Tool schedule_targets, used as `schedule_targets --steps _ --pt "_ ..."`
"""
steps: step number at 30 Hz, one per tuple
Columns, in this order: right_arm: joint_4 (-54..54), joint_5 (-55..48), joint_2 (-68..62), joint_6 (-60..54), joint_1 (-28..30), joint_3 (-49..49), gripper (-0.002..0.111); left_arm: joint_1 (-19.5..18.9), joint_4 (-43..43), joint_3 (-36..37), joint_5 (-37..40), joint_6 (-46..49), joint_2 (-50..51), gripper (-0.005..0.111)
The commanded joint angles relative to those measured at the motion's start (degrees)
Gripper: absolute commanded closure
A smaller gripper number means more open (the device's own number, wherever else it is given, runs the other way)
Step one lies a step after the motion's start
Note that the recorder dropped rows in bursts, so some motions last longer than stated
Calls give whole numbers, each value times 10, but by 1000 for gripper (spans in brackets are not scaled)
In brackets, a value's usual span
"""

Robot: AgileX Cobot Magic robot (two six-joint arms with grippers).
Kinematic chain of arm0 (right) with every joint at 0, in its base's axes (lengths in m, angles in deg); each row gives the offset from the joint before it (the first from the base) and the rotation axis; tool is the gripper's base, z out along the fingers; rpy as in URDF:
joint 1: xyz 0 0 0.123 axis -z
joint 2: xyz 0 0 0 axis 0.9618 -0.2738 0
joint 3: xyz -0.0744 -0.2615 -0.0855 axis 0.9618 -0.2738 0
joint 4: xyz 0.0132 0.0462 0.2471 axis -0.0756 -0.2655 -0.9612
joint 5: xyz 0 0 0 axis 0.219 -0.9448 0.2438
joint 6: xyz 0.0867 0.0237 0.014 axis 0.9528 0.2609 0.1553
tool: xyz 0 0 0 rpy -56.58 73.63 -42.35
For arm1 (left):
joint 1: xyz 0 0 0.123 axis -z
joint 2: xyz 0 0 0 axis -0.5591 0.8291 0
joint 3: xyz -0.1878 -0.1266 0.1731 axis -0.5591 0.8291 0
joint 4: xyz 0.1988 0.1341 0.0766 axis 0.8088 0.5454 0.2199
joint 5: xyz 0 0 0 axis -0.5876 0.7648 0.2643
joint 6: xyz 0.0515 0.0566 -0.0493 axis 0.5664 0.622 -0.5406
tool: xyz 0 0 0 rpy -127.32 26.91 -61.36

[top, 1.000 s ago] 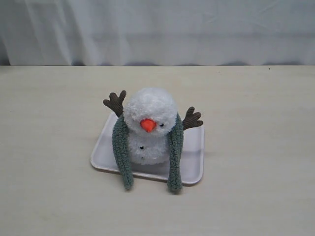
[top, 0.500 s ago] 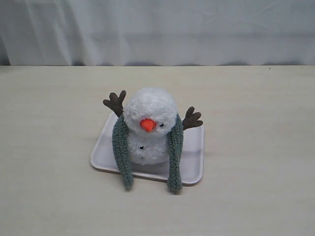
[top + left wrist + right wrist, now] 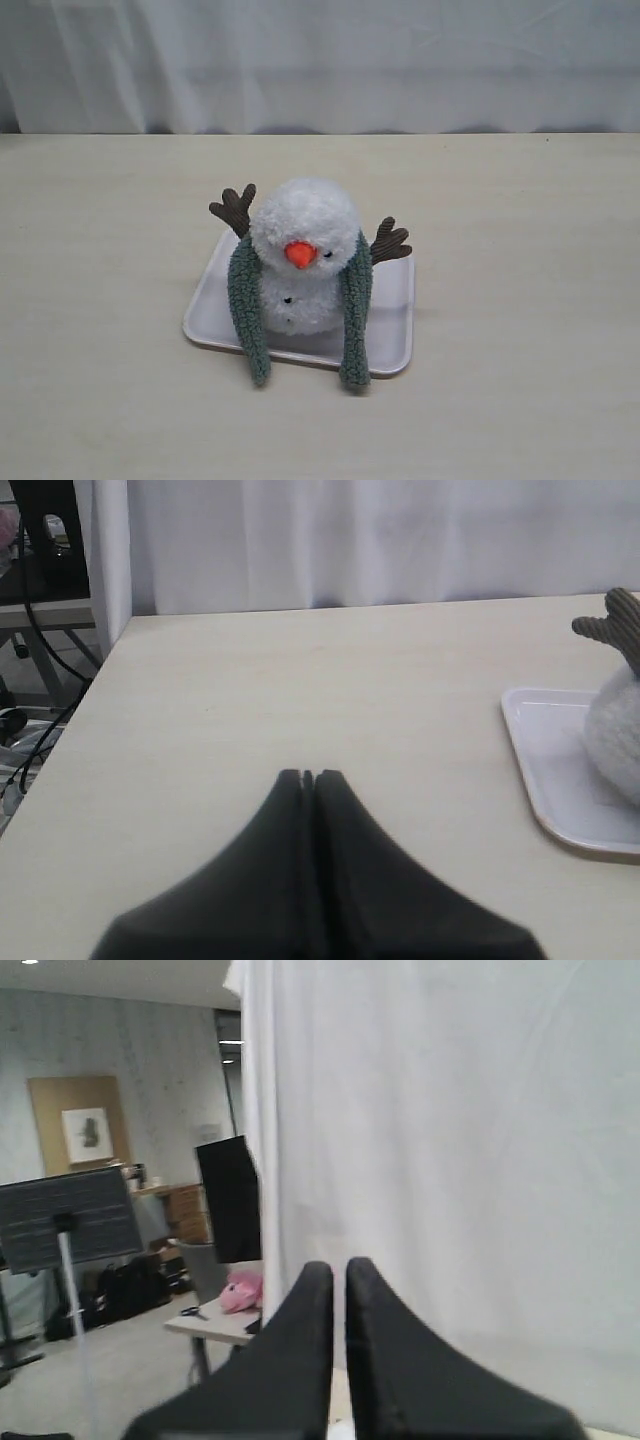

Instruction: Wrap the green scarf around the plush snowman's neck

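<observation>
The exterior camera looks down at a slant across the table (image 3: 520, 420) to the white curtain (image 3: 320, 60), with the plush snowman (image 3: 305, 250) on its tray (image 3: 395, 335) mid-frame and fairly near. My left wrist camera sits low, sighting past my left gripper (image 3: 308, 776) along the tabletop. It shares the tray's corner, the snowman's side and the curtain. My right wrist camera looks out level past my right gripper (image 3: 338, 1270), sharing only the curtain.

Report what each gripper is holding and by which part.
Nothing is held. The left gripper and right gripper are shut and empty; the green scarf hangs untouched on the plush snowman.
</observation>
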Motion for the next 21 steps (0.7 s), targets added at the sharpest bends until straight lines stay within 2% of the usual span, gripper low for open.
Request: schedule_targets --steps 1,6,10,15,21 --pt "-70 27 1 -87 132 8 104 -3 -4 2 -7 -2 -1 107" --pt "-143 16 1 -196 304 26 104 -3 -4 2 -7 -2 -1 107" --pt "-166 13 1 -226 394 35 104 -3 -4 2 -7 -2 -1 107" --pt "-166 5 1 -226 448 35 104 -3 -4 2 -7 -2 -1 107" --pt "-166 -14 1 -226 451 35 104 -3 -4 2 -7 -2 -1 107"
